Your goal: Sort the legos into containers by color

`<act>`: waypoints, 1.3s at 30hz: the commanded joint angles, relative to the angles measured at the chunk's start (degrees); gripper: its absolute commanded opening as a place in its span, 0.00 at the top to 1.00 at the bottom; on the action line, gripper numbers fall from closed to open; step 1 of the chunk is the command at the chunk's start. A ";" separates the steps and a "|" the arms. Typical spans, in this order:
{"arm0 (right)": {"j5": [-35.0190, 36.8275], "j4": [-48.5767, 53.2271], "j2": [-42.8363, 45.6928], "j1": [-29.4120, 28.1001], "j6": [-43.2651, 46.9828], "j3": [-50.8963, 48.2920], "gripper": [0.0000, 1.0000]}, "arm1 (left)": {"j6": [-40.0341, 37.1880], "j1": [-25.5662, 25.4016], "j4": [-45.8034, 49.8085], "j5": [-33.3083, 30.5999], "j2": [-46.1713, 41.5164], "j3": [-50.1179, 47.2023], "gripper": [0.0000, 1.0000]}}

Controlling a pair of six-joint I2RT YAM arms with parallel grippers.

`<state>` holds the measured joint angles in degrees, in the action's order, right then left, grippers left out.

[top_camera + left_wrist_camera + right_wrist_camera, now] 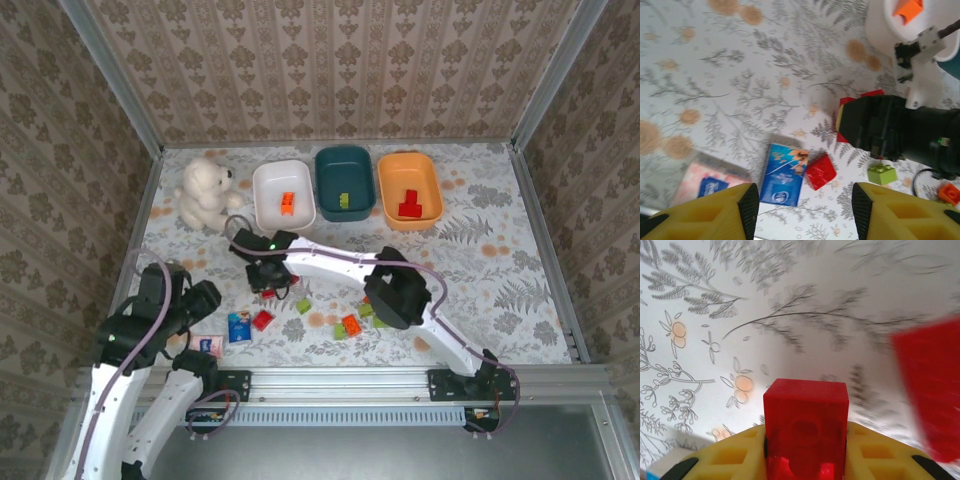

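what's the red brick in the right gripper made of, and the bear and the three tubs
Brick: looks like hard glossy plastic, with crisp edges and a sheen. Bear: probably plush fabric, judging by its fuzzy outline. White tub, teal tub, orange tub: likely smooth moulded plastic, from even colour and rounded rims.

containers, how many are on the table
3, in a row at the far edge: white tub left, dark teal tub middle, orange tub right. None looks hidden.
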<state>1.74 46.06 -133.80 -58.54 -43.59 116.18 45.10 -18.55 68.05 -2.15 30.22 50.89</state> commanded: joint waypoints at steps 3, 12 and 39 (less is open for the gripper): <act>5.91 -4.82 19.12 11.85 3.13 -15.09 0.73 | -3.02 -1.26 -14.76 10.07 5.14 -4.37 0.45; 1.78 -4.79 20.76 38.54 10.31 -18.96 0.75 | -4.41 -14.00 -33.56 7.96 23.04 -4.29 0.44; -4.59 5.84 -5.53 49.58 12.14 14.85 0.47 | -12.27 -19.85 -37.42 8.33 48.93 12.28 0.43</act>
<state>-2.04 49.98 -141.64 -8.84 -32.38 129.49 35.48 -38.17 28.84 6.24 79.05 60.97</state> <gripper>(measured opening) 0.518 0.565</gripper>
